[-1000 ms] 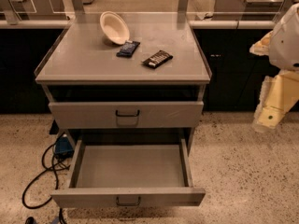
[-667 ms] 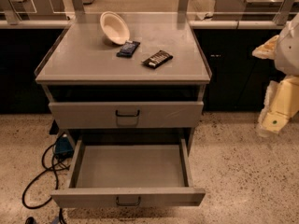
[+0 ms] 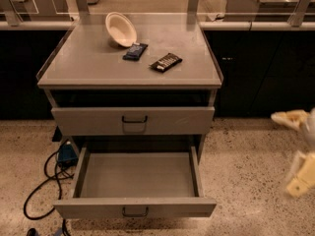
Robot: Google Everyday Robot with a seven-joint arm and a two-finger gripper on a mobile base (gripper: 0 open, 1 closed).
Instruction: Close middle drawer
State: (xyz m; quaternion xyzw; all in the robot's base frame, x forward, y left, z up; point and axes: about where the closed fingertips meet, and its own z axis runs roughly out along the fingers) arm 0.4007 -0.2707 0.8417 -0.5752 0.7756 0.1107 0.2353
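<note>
Hanging low at the right edge above the floor, my tool (image 3: 299, 180) sits well apart from the bench (image 3: 88, 68); it is wide open. The middle drawer (image 3: 135, 208) stands pulled out. On the bench top: a tilted bowl (image 3: 120, 28), a blue packet (image 3: 135, 51) and a dark bar (image 3: 166, 62).

The gripper (image 3: 300, 179) now sits lower and slightly further right than a second ago. It has dropped from the level of the closed drawer front (image 3: 133, 120) to low over the floor (image 3: 246, 181) at the right edge. The pale arm (image 3: 293, 118) above it is lower too.
</note>
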